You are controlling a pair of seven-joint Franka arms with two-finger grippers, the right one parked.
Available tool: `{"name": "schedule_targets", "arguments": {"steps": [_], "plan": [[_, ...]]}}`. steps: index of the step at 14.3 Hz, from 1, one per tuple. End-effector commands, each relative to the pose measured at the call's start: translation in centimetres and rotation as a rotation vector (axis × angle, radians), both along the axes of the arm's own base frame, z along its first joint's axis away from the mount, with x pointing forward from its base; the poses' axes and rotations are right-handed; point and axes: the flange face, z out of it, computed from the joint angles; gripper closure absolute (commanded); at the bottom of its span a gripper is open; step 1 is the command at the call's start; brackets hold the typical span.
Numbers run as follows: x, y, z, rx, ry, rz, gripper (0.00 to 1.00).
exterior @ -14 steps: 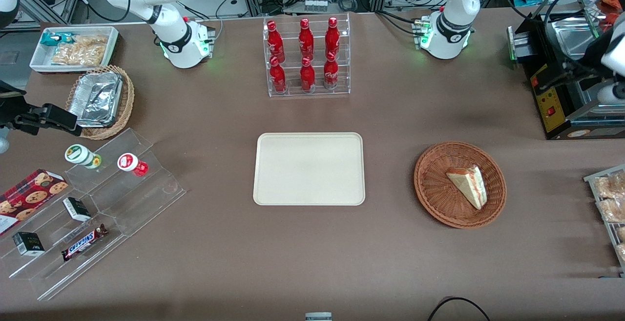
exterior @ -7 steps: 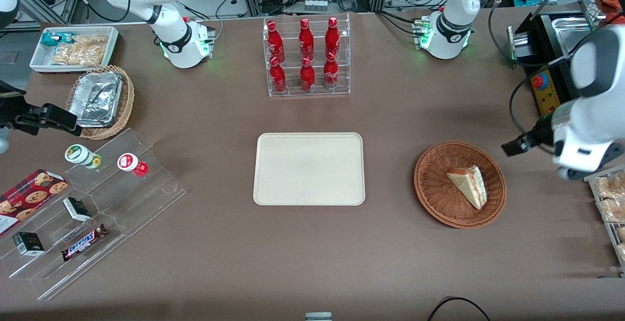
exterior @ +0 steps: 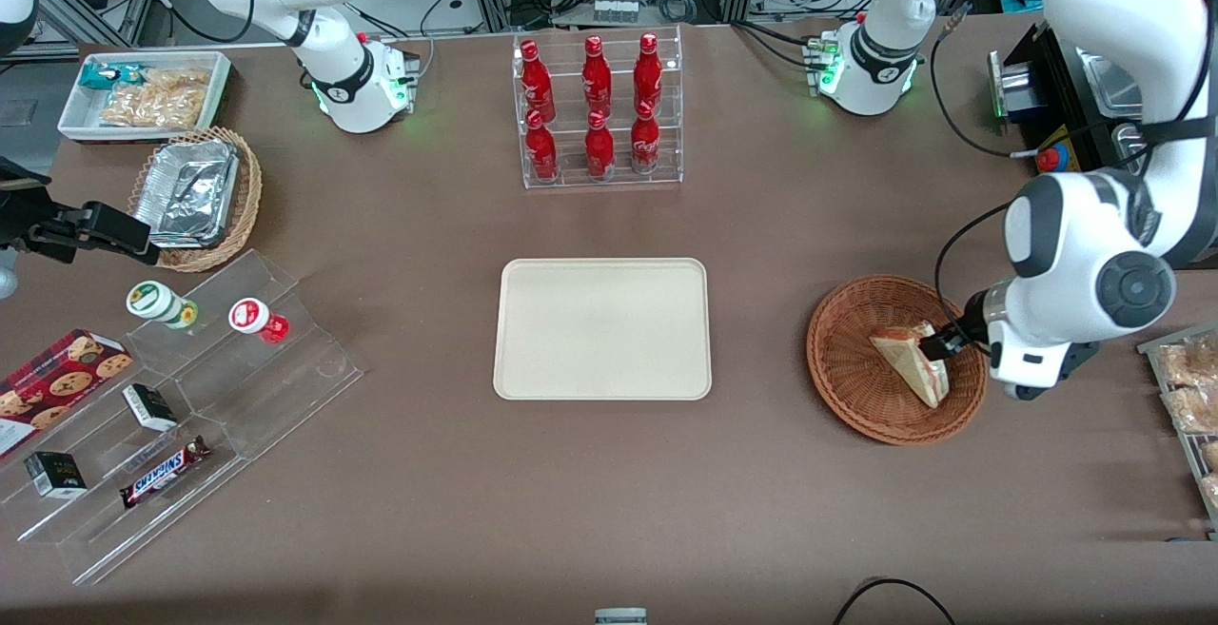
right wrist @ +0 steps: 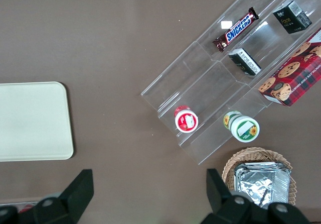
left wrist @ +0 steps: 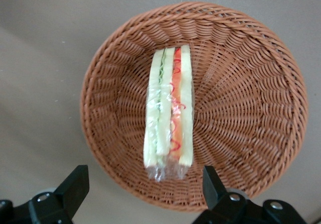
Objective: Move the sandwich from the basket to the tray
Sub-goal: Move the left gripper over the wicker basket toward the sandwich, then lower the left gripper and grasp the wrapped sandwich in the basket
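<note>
The sandwich (exterior: 906,361) is a pale wedge with red and green filling. It lies in the round reddish-brown basket (exterior: 842,325). In the left wrist view the sandwich (left wrist: 168,113) shows wrapped in clear film, lying in the basket (left wrist: 241,83). My left gripper (exterior: 937,344) hangs over the basket's rim on the working arm's side, still well above the sandwich. Its black fingers (left wrist: 75,183) are open and hold nothing; the sandwich is not yet between them. The cream tray (exterior: 601,328) lies flat at the table's middle, and also shows in the right wrist view (right wrist: 30,121).
A clear rack of red bottles (exterior: 598,111) stands farther from the camera than the tray. A black machine (exterior: 1070,183) and a wire tray of pastries (exterior: 1189,387) sit at the working arm's end. Acrylic snack shelves (exterior: 190,397), a foil-filled tan basket (exterior: 195,197) and a white bin (exterior: 143,92) lie toward the parked arm's end.
My left arm has swung in from the working arm's end of the table and come down over the basket. The sandwich, basket and tray have not moved.
</note>
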Motion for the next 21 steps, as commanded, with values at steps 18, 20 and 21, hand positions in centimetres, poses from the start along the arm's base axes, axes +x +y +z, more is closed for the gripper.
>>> {"name": "schedule_targets", "arguments": {"steps": [18,20,21], "plan": [[-1.6,-6.4,-3.6,0.004,-0.114,-0.066,0.75],[-2.3,-11.8,-0.9,0.006,-0.089,-0.153,0.75],[-2.9,-15.5,0.6,0.009,-0.073,-0.211,0.75]]}}
